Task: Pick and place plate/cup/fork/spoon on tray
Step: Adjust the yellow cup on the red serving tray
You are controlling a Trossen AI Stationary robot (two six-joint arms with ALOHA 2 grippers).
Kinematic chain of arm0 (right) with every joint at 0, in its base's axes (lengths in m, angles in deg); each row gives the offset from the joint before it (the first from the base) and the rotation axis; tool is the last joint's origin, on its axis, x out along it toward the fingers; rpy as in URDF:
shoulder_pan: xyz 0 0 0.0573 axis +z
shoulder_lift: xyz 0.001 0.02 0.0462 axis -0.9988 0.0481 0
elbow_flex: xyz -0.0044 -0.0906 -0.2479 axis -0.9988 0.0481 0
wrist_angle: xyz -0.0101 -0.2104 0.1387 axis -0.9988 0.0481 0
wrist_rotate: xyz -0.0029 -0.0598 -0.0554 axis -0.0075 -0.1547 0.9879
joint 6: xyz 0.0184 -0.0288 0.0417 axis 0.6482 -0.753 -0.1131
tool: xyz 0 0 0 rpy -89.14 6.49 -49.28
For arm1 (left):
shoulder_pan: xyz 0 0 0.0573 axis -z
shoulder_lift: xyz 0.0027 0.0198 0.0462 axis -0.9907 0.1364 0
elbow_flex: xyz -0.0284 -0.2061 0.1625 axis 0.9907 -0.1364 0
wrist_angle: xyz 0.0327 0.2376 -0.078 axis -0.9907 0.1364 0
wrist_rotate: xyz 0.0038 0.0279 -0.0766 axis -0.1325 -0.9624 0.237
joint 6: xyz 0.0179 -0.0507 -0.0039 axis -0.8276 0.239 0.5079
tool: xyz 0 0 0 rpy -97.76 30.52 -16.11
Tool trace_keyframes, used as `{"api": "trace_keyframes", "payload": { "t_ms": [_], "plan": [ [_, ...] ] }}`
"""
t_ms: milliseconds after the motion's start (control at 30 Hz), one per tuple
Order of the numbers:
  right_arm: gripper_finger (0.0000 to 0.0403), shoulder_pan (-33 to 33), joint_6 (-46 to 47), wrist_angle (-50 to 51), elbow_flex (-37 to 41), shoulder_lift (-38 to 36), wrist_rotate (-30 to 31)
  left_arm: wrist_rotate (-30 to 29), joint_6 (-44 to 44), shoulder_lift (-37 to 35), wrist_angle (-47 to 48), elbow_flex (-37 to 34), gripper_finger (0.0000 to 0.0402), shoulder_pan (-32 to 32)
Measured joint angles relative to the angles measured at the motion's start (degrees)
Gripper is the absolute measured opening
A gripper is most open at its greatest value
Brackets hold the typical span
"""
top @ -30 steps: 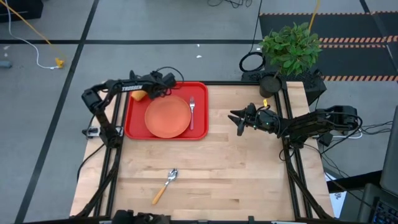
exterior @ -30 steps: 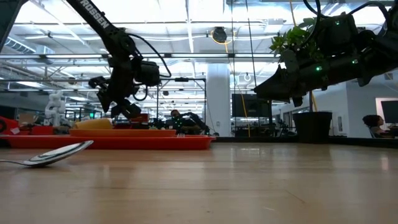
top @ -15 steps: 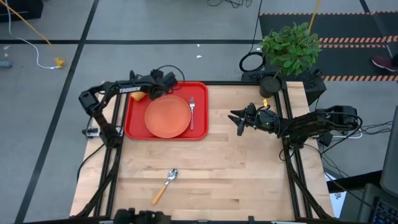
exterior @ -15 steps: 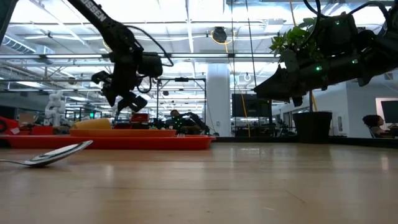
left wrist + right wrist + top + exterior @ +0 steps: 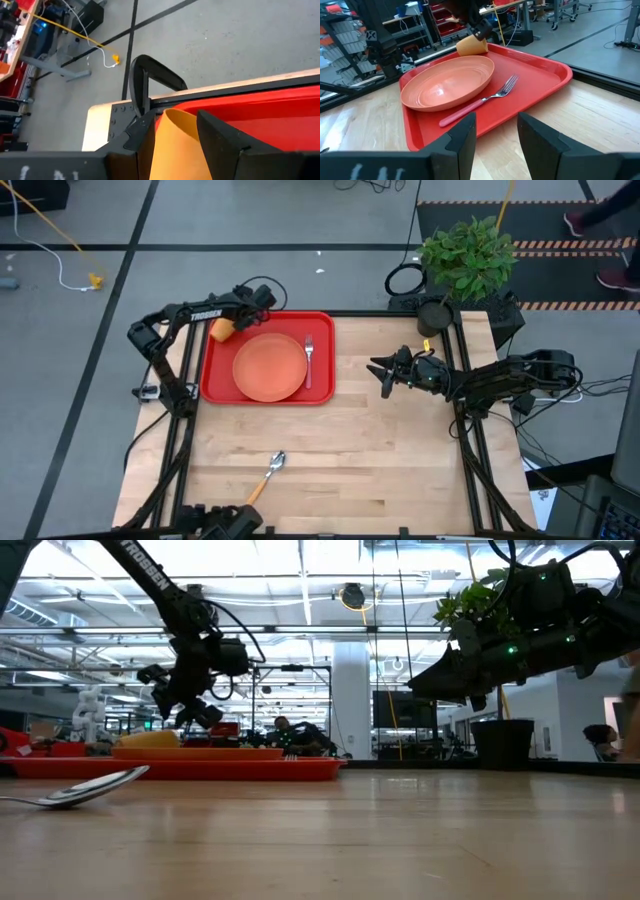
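Observation:
The red tray (image 5: pixel 213 375) lies at the table's far left. On it are the orange-salmon plate (image 5: pixel 270 367), the pink-handled fork (image 5: pixel 309 358) to the plate's right, and the yellow-orange cup (image 5: pixel 221 330), lying on its side in the far left corner. My left gripper (image 5: pixel 180 705) is open and hovers just above the cup, which shows between its fingers in the left wrist view (image 5: pixel 177 145). The orange-handled spoon (image 5: pixel 265 478) lies on the wood near the front edge. My right gripper (image 5: pixel 385 375) is open and empty, above the table to the tray's right.
A potted plant (image 5: pixel 468 255) stands at the table's far right corner, behind my right arm. Bare wood stretches between the tray and the spoon. From the right wrist view the tray (image 5: pixel 540 70), plate (image 5: pixel 447 82) and fork (image 5: pixel 480 102) lie straight ahead.
My left gripper has moved from over the tray's far part toward the table's far edge, leaving more of the cup in view from above. The cup has stayed lying on the tray.

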Motion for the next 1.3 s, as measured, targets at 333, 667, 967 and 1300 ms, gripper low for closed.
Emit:
{"api": "trace_keyframes", "payload": {
  "t_ms": [333, 667, 967, 1300],
  "plan": [
    [0.0137, 0.0, 0.0, -0.1, 0.0, 0.0, 0.0, 2.5, -2.5, 0.0, 7.1, 0.0, 0.0147, 1.1],
    [0.0137, 0.0, 0.0, -0.2, 0.0, 0.0, -0.1, 5.6, 1.1, -0.7, 14.7, 0.0, 0.0147, 8.1],
    [0.0137, 0.0, 0.1, 0.0, 0.0, 0.0, -0.2, 3.8, 6.4, -4.7, 20.7, 0.9, 0.0147, 14.5],
    [0.0137, 0.0, 0.4, 0.2, 0.0, 0.0, -0.2, 12.4, -4.9, -9.5, 19.1, 3.8, 0.0147, 0.4]
  ]
}}
